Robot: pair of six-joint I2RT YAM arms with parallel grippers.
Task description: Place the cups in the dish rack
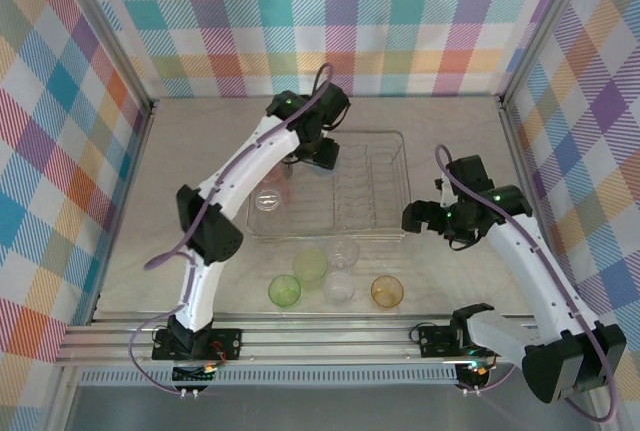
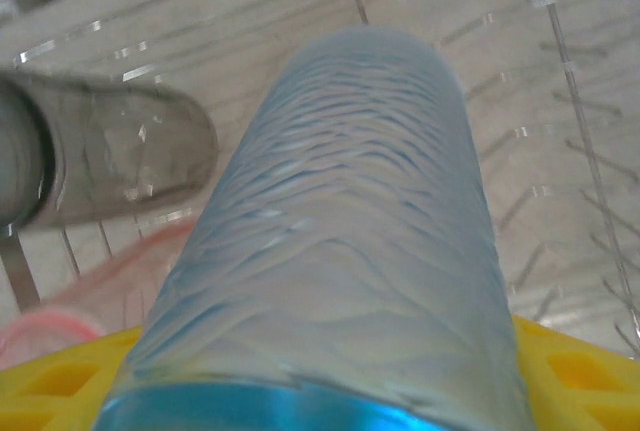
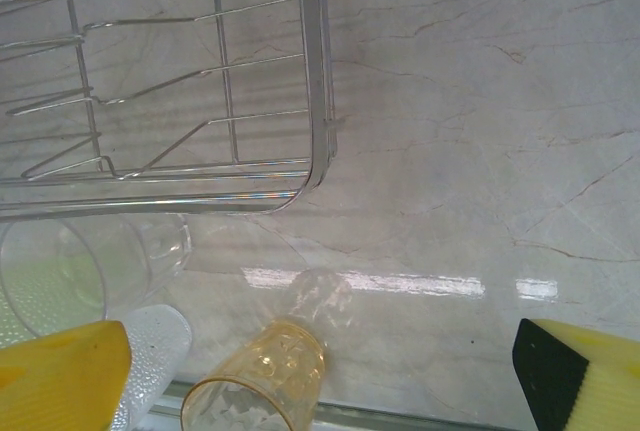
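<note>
- Roughly midway through loading, seen from overhead: a silver wire dish rack (image 1: 372,191) sits at the centre of a pale marble-look table (image 1: 200,151).
- The left gripper (image 1: 322,156) hangs over the rack's 11 o'clock corner, clamped on a light blue cup (image 2: 340,231) that is above the wires and not yet set down.
- In the left wrist view, a smoky grey cup (image 2: 110,161) lies at 9 o'clock of the blue one and a pink cup (image 2: 60,326) at 8 o'clock, both apparently in the rack.
- A clear cup (image 1: 268,201) seems to sit just inside the rack's 9 o'clock edge.
- The right gripper (image 1: 415,216) hovers at the rack's 3 o'clock side with its jaws wide apart, holding nothing.
- On the table at 6 o'clock of the rack are two green cups (image 1: 285,291), two clear tumblers (image 1: 340,286) and an orange cup (image 3: 260,381).
- By this count, those five and the blue cup are left to load.
</note>
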